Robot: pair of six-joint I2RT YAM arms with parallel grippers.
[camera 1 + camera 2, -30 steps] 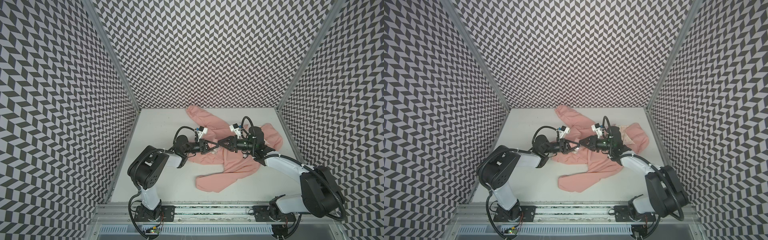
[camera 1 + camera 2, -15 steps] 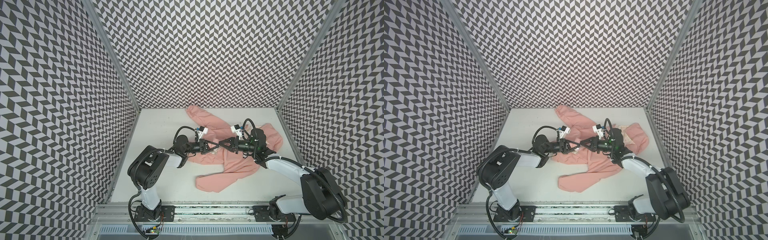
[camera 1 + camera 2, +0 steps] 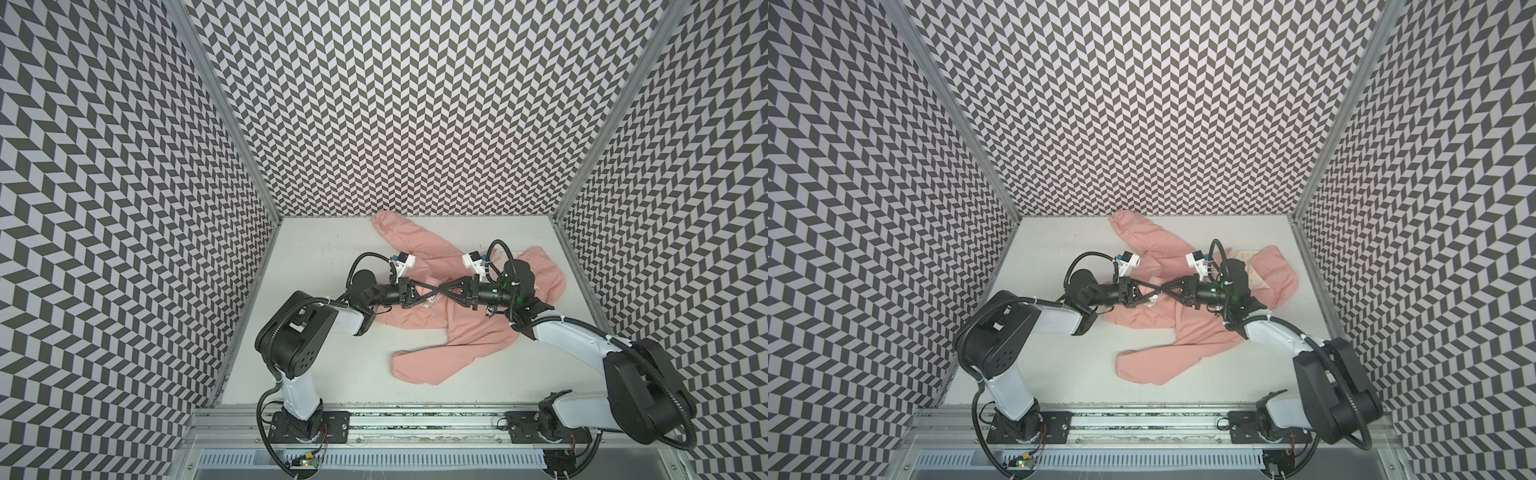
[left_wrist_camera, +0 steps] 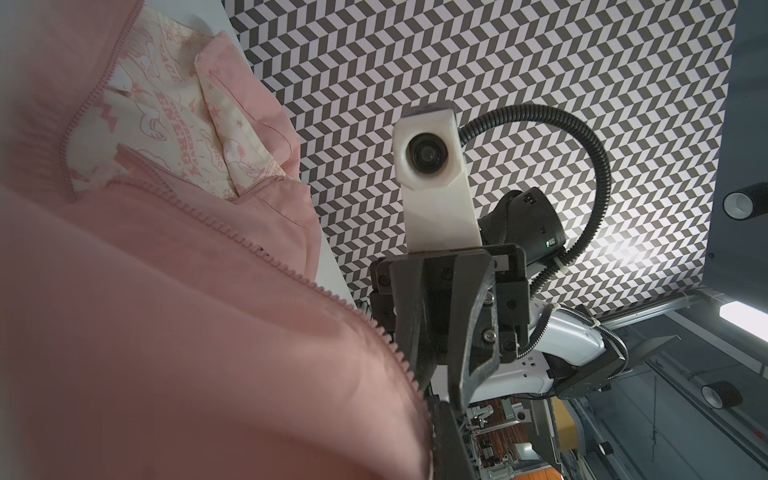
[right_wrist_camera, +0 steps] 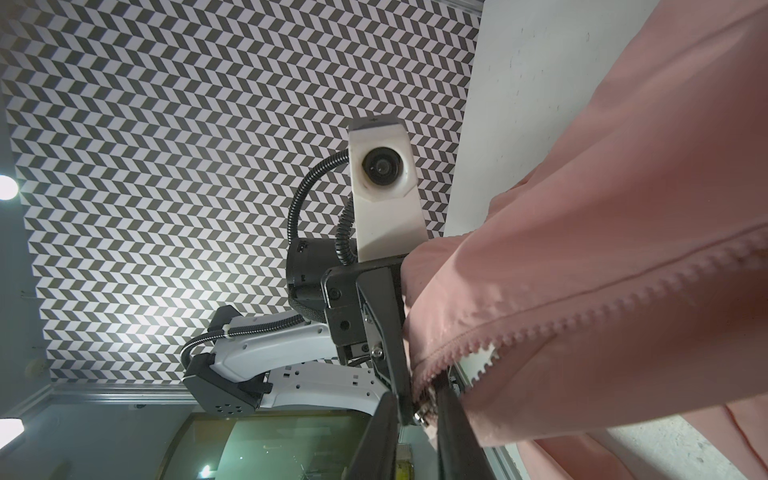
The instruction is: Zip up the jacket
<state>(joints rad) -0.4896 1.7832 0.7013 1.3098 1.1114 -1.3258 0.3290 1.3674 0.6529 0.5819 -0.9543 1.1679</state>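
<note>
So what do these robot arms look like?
The left arm and right arm match: white shells, chunky black joints, ribbed black cables alongside. Each wrist carries a white block with a round camera lens. The fingers are dark, tapering triangular frames.

My left arm (image 3: pixel 349 322) and right arm (image 3: pixel 569 336) are white-shelled with black joints (image 3: pixel 299 345), bolted to black base plates (image 3: pixel 336 428). Ribbed black cables (image 4: pixel 601 174) loop beside each white, blocky wrist camera (image 4: pixel 428 153). My fingers (image 4: pixel 467 324) are black tapered frames with silver screws (image 4: pixel 489 334).
</note>
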